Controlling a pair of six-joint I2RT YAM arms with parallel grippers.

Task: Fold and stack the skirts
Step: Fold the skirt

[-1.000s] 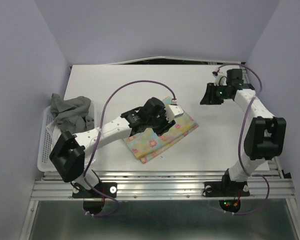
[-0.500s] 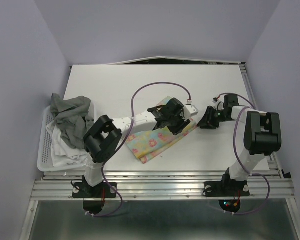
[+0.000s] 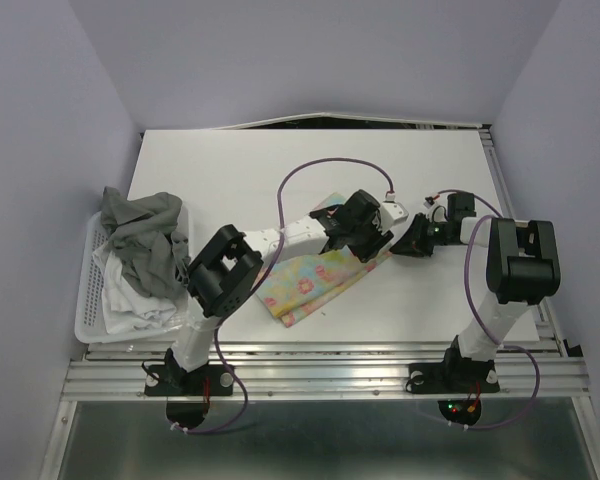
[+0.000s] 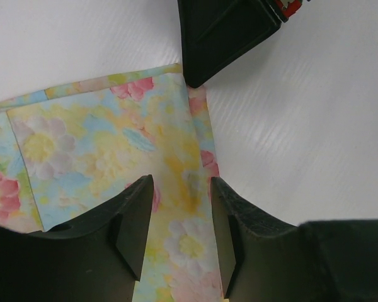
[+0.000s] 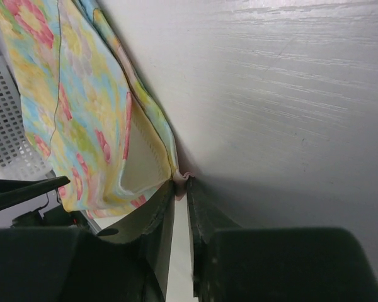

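Both arms have closed in on the floral skirt (image 3: 305,288) over the last second. The right arm (image 3: 520,262) has come down from just beyond the skirt's right end to its right corner. The left arm (image 3: 280,238) has reached further across the skirt toward that same end.

The worktop (image 3: 280,170) carries the floral skirt, which lies flat and looks already doubled over. Well to the left of that skirt sits the white slatted basket (image 3: 88,305). It holds the grey skirt (image 3: 140,235) bunched on top and the white skirt (image 3: 130,308) crumpled beneath, neither one folded.

The right tool (image 5: 181,185) has its fingers drawn nearly together on a small nib of cloth at the floral skirt's right corner. The left tool (image 4: 179,189) hovers just over the same end of the skirt, fingers apart with nothing between them.

The pinch looks thin and may catch only one layer. In that case a lift could let the corner slip out, or peel the layers apart and undo the fold. The two tools also stand very near each other at that corner, so a careless sweep could knock them together.

The left arm stretches long across the skirt, wrist tipped down. The right arm is folded tight, its forearm reaching low toward the skirt's corner.
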